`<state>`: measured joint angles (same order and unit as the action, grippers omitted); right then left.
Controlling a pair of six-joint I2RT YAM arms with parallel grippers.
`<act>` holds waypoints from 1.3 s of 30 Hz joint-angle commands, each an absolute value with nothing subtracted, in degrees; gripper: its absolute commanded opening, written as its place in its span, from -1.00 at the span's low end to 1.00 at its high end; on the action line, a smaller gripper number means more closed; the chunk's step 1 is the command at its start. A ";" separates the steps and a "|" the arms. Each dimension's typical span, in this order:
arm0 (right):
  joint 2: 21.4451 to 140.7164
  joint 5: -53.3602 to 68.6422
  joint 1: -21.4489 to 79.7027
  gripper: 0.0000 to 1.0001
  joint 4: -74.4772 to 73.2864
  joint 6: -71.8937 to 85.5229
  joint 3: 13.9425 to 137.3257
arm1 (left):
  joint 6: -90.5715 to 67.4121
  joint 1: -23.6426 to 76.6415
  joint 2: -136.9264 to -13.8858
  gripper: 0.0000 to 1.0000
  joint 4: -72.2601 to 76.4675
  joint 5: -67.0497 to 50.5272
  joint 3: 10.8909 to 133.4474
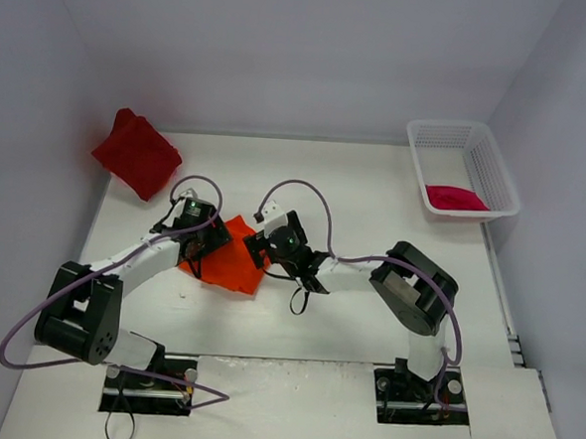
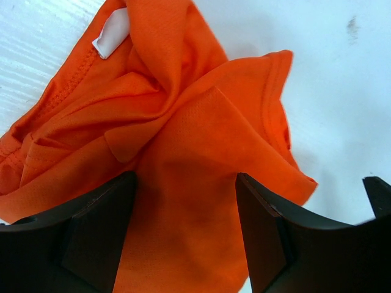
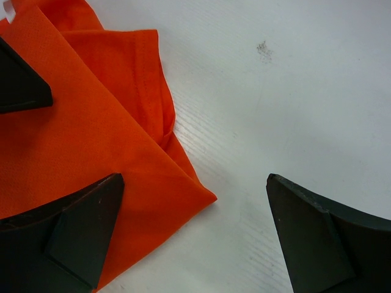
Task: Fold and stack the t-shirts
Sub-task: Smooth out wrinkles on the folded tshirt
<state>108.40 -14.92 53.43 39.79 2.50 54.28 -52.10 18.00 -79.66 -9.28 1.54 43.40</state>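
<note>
Three shirts are in play, and only the orange shirt (image 1: 235,266) is being worked. It lies near the middle of the table (image 1: 375,185), partly folded, between the two arms. The dark red shirt (image 1: 136,155) sits folded at the far left corner, well apart, and the pink shirt (image 1: 456,198) lies inside the white basket (image 1: 495,167) at the far right.

The left tool (image 2: 183,244) stands partly open and holds nothing. Its fingers straddle a flat panel of orange cloth, which runs on beyond them into a rumpled heap around the collar, where a white label (image 2: 111,32) shows. The right tool (image 3: 195,244) is spread wide and is also empty. One finger hangs over the neat folded corner of the shirt and the other over bare table, so the corner's edge falls between them.

We judge the step in hand to be the next fold of the orange shirt. To do it well, we would pinch both layers at the tidy corner with the right tool, low enough to catch the cloth without scraping the table. We would take a matching edge with the left tool rather than the loose bunch by the collar. We would then lift both sides evenly and carry them over together so the panel stays taut. An uneven lift would likely drag the crumpled part along and spoil the crease.
</note>
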 commanded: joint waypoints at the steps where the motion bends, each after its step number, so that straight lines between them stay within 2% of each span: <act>1: 105.65 -15.29 53.35 1.00 43.42 2.37 53.18 | -52.12 18.28 -80.42 0.23 -5.37 2.20 43.07; 8: 104.15 -15.91 54.14 1.00 43.68 3.86 48.96 | -52.03 18.11 -87.88 0.23 -1.58 0.79 44.12; 19: 101.34 -20.04 59.76 1.00 41.13 6.15 45.35 | -50.89 18.02 -92.45 0.23 -0.97 0.00 48.96; 25: 100.90 -21.53 62.57 1.00 40.17 9.49 43.69 | -51.50 18.10 -95.35 0.23 4.47 -1.58 48.87; 39: 102.83 -24.52 68.03 1.00 39.02 13.80 45.09 | -50.98 19.34 -95.54 0.23 10.02 -4.31 48.34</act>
<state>103.94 -21.69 67.61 38.41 12.82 43.27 -51.40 18.70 -95.81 9.39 -3.07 48.53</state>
